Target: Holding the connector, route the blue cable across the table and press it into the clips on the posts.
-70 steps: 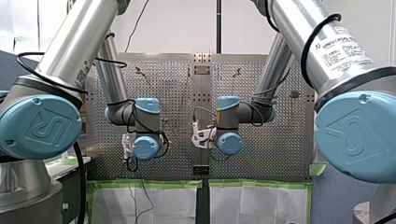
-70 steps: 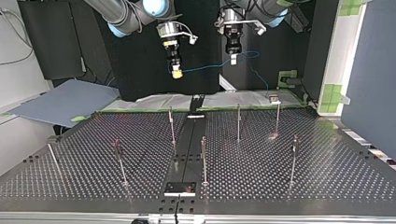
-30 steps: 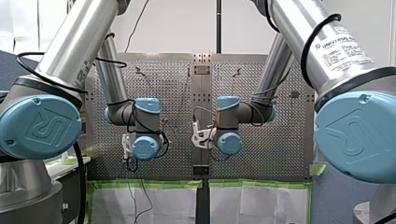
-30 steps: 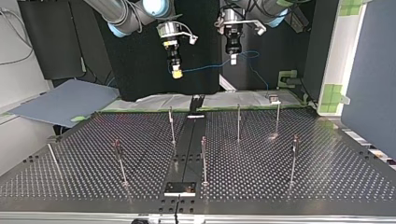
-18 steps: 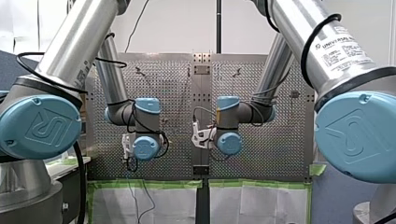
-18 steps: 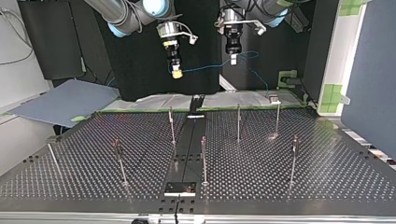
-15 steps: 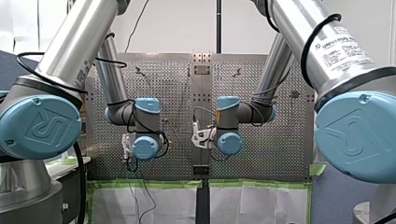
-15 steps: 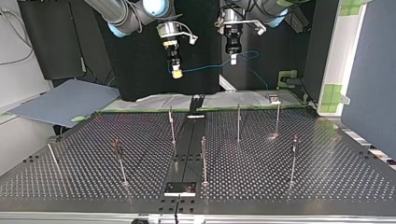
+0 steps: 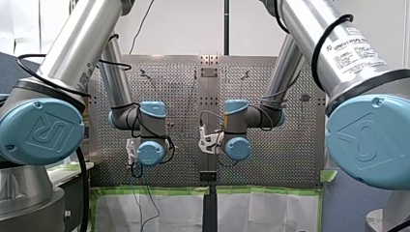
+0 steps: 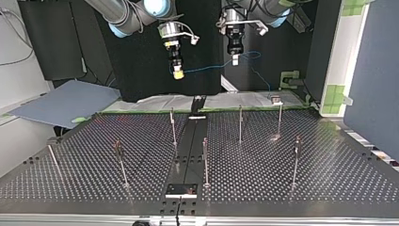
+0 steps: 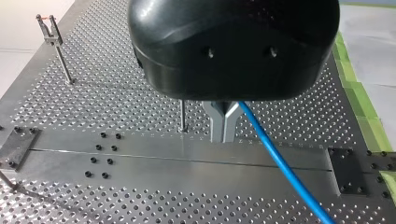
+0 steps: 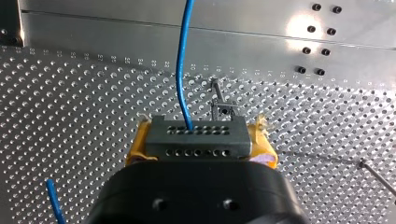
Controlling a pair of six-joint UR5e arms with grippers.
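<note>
My right hand (image 12: 200,142) clamps the grey connector (image 12: 196,133) between its yellow pads, well above the tabletop (image 12: 70,93). The blue cable (image 12: 180,60) leaves the connector straight ahead of that hand. My left hand (image 11: 223,122), near it, has its metal fingers narrowed onto the cable, which runs out beside them.

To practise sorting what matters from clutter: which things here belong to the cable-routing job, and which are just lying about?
Job: thin blue cable; dark grey connector block; slim metal clip posts; perforated metal table; my left gripper; my right gripper.
Lying about: flat grey-blue sheet; green tape strips; white sheets.
</note>
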